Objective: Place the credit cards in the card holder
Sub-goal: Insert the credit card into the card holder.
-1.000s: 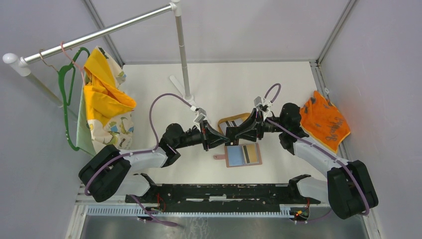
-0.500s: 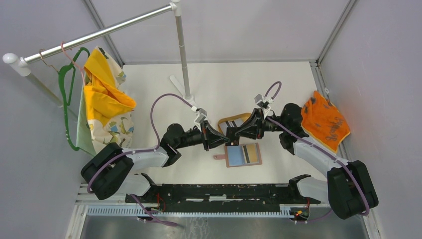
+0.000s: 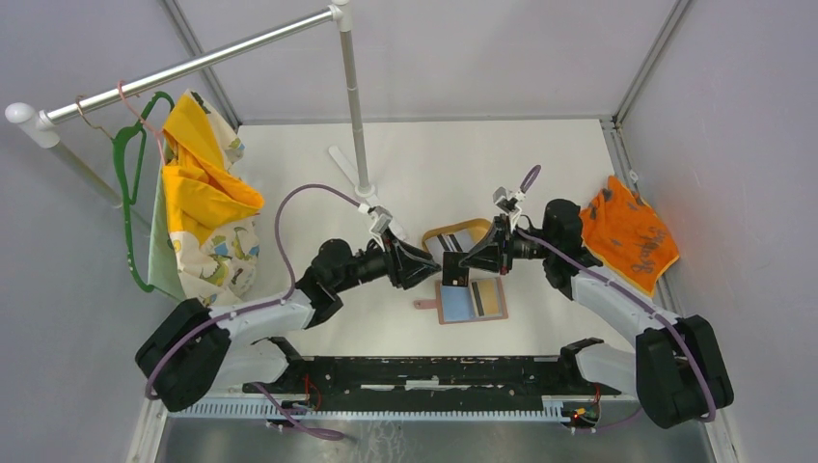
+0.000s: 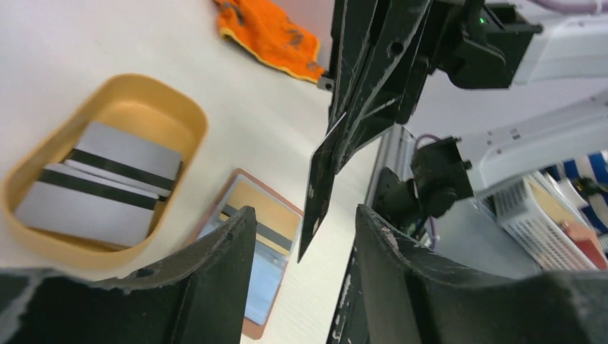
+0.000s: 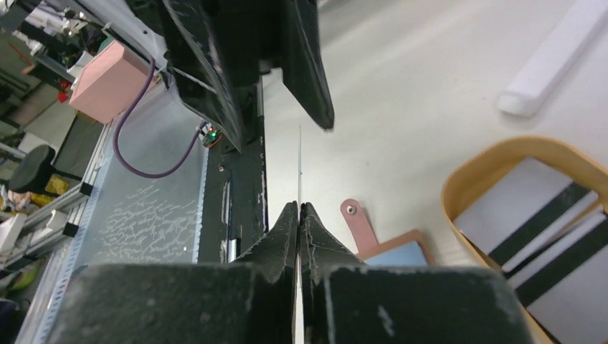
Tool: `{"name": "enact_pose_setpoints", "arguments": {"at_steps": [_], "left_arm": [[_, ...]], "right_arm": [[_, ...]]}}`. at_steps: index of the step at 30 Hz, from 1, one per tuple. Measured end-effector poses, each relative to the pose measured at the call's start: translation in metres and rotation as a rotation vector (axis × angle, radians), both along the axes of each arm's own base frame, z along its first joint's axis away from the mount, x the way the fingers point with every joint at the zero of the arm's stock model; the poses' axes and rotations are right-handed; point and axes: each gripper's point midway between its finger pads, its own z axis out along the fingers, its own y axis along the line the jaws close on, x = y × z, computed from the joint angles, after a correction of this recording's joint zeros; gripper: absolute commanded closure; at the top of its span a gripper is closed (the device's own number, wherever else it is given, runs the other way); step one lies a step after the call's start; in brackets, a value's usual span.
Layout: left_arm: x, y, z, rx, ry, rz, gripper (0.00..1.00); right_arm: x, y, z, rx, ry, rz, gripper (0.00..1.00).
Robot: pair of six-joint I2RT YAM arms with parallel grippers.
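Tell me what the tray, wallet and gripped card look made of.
Tray: likely moulded plastic, matte tan, smooth rounded rim. Card holder: looks like leather or imitation, reddish-brown, with snap stud. Held card: thin, stiff, probably plastic; edge-on it looks straight.

Nothing legible is caught in any view: no text, label, brand or number can be read. Only dark stripes are seen on the credit cards (image 4: pixel 107 208) lying in the tray (image 4: pixel 143 100). The black card's face is seen from above, and only small marks can be made out on it. Dark marks are picked up on the orange cloth (image 3: pixel 632 236), too small to be read as letters.
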Motion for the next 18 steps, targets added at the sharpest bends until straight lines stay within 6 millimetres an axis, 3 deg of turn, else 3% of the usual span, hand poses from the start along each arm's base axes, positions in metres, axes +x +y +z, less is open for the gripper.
{"name": "enact_pose_setpoints", "arguments": {"at_steps": [4, 6, 12, 18], "left_arm": [[0.008, 0.016, 0.004, 0.027, 0.027, 0.114, 0.36], [0.009, 0.023, -0.004, 0.047, 0.048, 0.148, 0.36], [0.004, 0.036, -0.056, 0.141, 0.196, 0.199, 0.37], [0.003, 0.035, -0.088, 0.211, 0.299, 0.23, 0.42]], "right_arm": [[0.009, -0.016, -0.02, -0.049, 0.086, -0.068, 1.0], [0.014, -0.027, -0.033, -0.078, 0.147, -0.11, 1.0], [0.015, -0.048, -0.083, -0.19, 0.361, -0.2, 1.0], [0.008, -0.055, -0.107, -0.262, 0.46, -0.235, 1.0]]}}
